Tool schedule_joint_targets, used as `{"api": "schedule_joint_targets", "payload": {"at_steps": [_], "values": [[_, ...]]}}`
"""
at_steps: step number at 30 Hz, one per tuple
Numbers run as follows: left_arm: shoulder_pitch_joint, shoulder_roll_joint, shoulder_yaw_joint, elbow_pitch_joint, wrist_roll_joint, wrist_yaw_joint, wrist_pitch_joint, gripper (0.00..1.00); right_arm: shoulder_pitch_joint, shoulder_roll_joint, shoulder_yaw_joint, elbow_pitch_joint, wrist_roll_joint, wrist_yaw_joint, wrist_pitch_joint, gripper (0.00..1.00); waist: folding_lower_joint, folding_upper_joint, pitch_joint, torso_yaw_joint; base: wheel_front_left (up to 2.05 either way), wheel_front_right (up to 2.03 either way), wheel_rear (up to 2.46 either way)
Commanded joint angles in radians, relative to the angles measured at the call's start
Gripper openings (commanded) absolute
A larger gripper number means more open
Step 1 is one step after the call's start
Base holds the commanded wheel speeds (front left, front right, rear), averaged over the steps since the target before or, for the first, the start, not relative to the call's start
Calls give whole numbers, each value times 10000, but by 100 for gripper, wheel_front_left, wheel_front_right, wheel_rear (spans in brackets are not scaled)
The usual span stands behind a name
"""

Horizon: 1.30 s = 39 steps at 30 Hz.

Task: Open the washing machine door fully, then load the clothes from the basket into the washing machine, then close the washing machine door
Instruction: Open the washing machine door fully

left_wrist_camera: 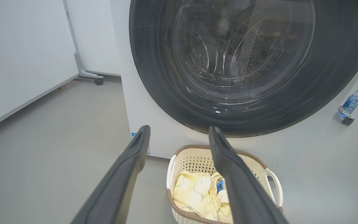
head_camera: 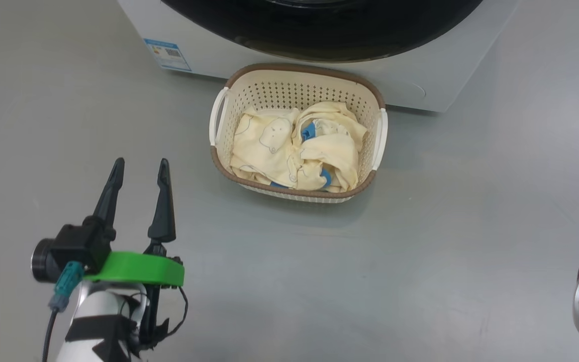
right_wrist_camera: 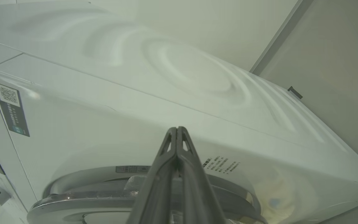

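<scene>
Claw of left arm (head_camera: 140, 161) agape, forward-pointing

This is looking like a test lab: washing machine (left_wrist_camera: 141, 102) standing on bare grey floor (left_wrist_camera: 57, 140), wheeled white partition (left_wrist_camera: 26, 46) at nine o'clock

You have the washing machine (head_camera: 420, 85) at the top of the head view, white and square, with a small blue label (head_camera: 167, 54) low on its front. Its door (left_wrist_camera: 154, 77), a wide glossy black rim around a bulging clear glass bowl, stands slightly ajar from the front. Through the glass you can make out the perforated steel drum (left_wrist_camera: 259, 46). Just in front of the machine, the basket (head_camera: 299, 70) sits upright on the floor (head_camera: 420, 251): cream, perforated, brown-rimmed, with white side handles. Inside it the clothes (head_camera: 274, 146) lie crumpled in a heap, pale yellow with faint animal outlines and blue trim.
</scene>
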Motion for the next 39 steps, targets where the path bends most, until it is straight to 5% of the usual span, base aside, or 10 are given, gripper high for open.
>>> {"api": "schedule_joint_targets", "payload": {"at_steps": [1,13,39], "values": [[-289,139,268,-343,-53,69,-109,100,-579,111,260,-357,34,-29,95,0,-1,0,90,78,0,0,0],[-533,126,-127,-353,-447,298,-109,100,-976,283,987,-524,443,-29,1125,0,-1,0,474,419,0,0,0],[-790,124,-513,-419,-782,489,-109,100,-1326,310,778,-308,36,-29,1244,0,-1,0,1221,651,0,0,0]]}}
